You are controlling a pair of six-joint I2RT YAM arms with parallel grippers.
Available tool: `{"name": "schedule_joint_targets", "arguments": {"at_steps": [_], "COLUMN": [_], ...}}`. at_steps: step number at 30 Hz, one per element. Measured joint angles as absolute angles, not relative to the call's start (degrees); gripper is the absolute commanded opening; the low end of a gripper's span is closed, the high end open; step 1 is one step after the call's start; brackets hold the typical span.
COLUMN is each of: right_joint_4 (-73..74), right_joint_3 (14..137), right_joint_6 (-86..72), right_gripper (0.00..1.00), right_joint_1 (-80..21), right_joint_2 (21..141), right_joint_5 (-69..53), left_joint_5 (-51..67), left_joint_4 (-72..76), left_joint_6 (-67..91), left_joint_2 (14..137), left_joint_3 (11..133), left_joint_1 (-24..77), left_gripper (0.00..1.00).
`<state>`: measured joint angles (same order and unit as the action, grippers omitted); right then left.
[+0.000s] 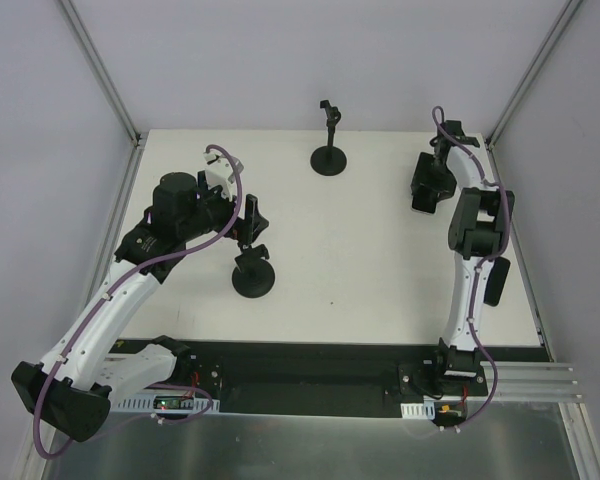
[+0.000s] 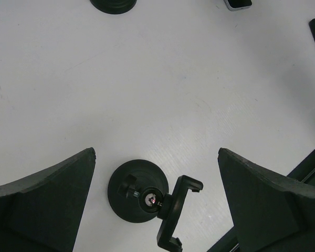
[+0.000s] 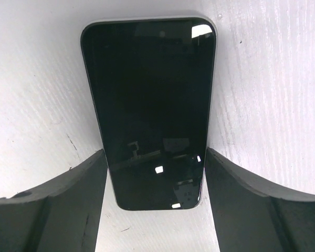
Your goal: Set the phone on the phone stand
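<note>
White table [image 3: 37,94] lies under everything, with pale walls behind. The phone [image 3: 149,113] rests flat on it, screen up, directly beneath the right gripper [image 3: 155,153] and running lengthways away from the wrist. The gripper's two black fingers [image 3: 52,205] sit flush against the phone's long edges at the end nearest the wrist. No gap shows on either side, so it reads as gripping the phone.

The phone looks like a stiff, thin slab of glossy glass with a smooth pale rim. It is probably light but slippery and easy to scratch or crack. The long edges are the sensible place to hold it, nearer the middle than now, so it does not tip when lifted.

Well apart, across the table, the left gripper [image 2: 156,157] hangs with its fingers spread wide. A stand [image 2: 139,191] with a round black base and a small clamp sits on the table below and between them, untouched. A second stand [image 1: 328,155] is upright at the far side of the table, between the two grippers.
</note>
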<state>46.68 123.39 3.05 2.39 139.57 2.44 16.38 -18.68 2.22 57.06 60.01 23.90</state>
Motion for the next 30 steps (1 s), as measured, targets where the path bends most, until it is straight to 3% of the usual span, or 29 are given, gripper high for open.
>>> {"name": "schedule_joint_targets", "arguments": {"at_steps": [8, 14, 30], "right_joint_4": [35.3, 22.1, -4.9], "right_joint_3": [107.3, 93.8, 69.1], "right_joint_6": [2.0, -3.5, -13.0], "right_gripper": [0.01, 0.01, 0.01], "right_joint_1": [2.6, 4.2, 6.9], "right_joint_2": [130.6, 123.6, 112.8], "right_joint_5": [-1.2, -10.7, -26.0], "left_joint_5": [16.5, 17.0, 24.9], "left_joint_4": [-18.7, -18.2, -18.3], "left_joint_6": [2.4, 3.6, 13.3], "left_joint_2": [57.1, 58.2, 65.0], "left_joint_3": [60.0, 60.0, 62.8], "left_joint_1": [23.9, 23.0, 22.4], "left_gripper": [0.99, 0.99, 0.99]}}
